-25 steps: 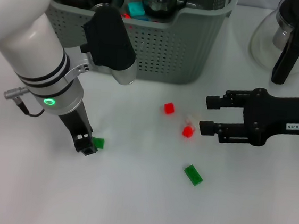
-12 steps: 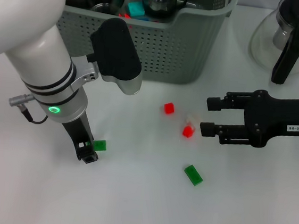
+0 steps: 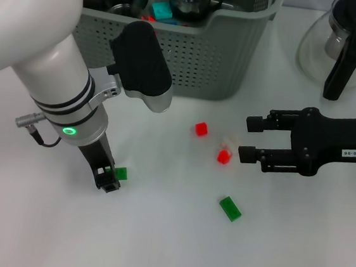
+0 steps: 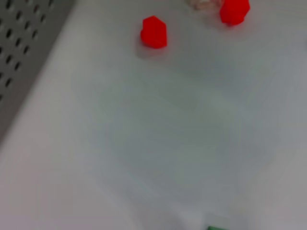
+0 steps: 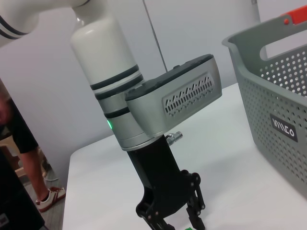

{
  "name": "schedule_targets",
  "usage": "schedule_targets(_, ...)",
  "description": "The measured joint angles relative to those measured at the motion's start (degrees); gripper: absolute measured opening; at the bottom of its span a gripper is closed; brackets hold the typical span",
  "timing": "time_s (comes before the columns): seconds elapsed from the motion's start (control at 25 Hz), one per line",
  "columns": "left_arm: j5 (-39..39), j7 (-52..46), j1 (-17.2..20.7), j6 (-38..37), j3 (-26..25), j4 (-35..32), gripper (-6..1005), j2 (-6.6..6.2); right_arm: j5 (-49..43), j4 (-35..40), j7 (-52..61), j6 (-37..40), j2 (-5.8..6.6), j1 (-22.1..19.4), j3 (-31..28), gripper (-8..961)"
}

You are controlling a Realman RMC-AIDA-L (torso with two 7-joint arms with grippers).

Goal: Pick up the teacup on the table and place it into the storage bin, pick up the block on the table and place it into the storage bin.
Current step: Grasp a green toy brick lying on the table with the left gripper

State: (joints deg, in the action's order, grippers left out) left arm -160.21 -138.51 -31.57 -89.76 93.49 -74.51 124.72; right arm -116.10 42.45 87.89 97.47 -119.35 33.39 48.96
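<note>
A small green block (image 3: 121, 173) lies on the white table, touching the tip of my left gripper (image 3: 109, 183). Seen from the right wrist view, that left gripper (image 5: 175, 218) hangs just above the table with its fingers spread, open. Two red blocks (image 3: 201, 129) (image 3: 224, 156) and a second green block (image 3: 230, 208) lie mid-table. My right gripper (image 3: 249, 138) hovers open just right of the nearer red block. The grey-green storage bin (image 3: 199, 53) stands at the back. No teacup shows on the table.
A glass teapot (image 3: 347, 43) with a black handle stands at the back right. The bin holds dark glassware and a teal block (image 3: 161, 9). A small clear piece (image 3: 230, 141) lies between the red blocks. The left wrist view shows the red blocks (image 4: 154, 32) (image 4: 234, 10).
My left arm has shifted a little right and toward the front, bringing its gripper closer against the small green block. The right arm has not moved.
</note>
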Motion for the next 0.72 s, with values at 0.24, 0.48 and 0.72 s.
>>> schedule_targets(0.24, -0.2, -0.6, 0.1, 0.9, -0.2, 0.0, 395, 0.0, 0.0, 0.0, 0.0, 0.0, 0.0, -0.1, 0.0, 714)
schedule_targets(0.48, -0.4, -1.0, 0.0, 1.0, -0.3, 0.1, 272, -0.08, 0.0, 0.0, 0.1, 0.1, 0.0, -0.1, 0.0, 714)
schedule_targets(0.72, -0.5, -1.5, -0.1, 0.6, -1.4, -0.1, 191, -0.28, 0.0, 0.0, 0.1, 0.0, 0.08, -0.1, 0.0, 714)
